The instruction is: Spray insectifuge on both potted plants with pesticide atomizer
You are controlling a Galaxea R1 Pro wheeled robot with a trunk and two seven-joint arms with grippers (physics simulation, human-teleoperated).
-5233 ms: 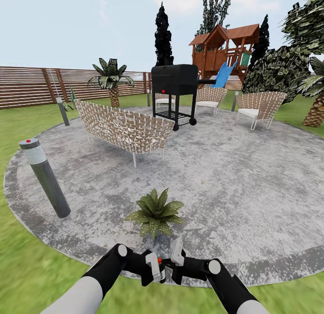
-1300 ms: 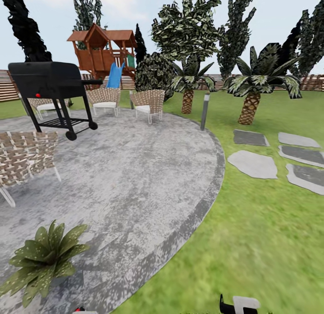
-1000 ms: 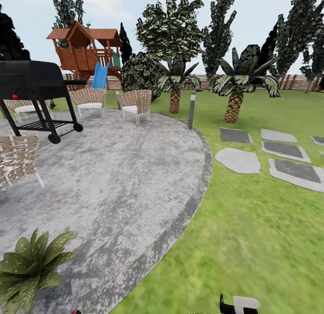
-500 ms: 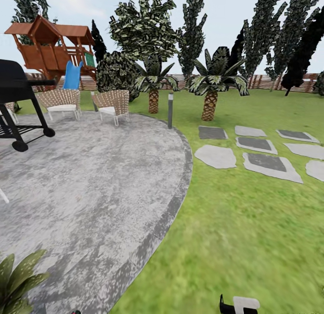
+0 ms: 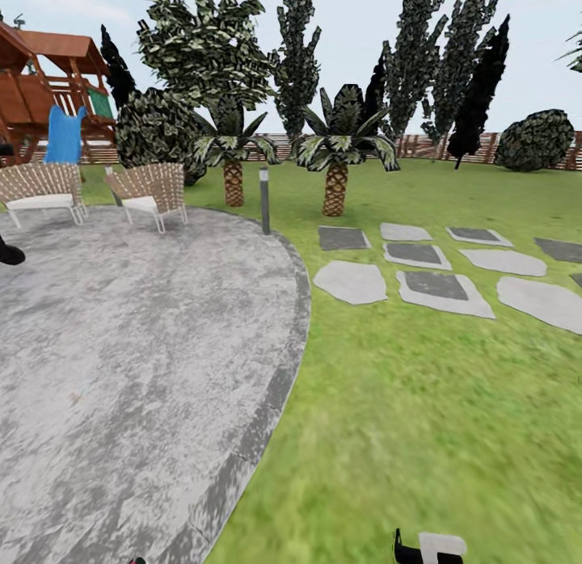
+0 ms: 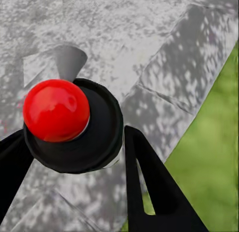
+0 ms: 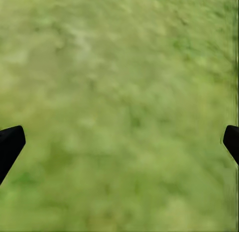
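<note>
Since the earlier pictures the head view has swung right: the potted plant and most of the grill have left it, and more stepping stones (image 5: 436,285) show. Left gripper (image 6: 74,142) holds the pesticide atomizer (image 6: 56,110) over the paved patch's (image 5: 121,346) edge. Right gripper (image 7: 119,142) hangs wide open above lawn (image 5: 453,402). Keep turning slowly, the grip firm, until the second plant appears.

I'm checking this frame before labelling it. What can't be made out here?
- Black atomizer with red round cap, left wrist view: its body is hidden behind its own cap.
- Right gripper, right wrist view: fingertips cut by the edges.
- Brown wooden playhouse, head view: cut off by the edge.
</note>
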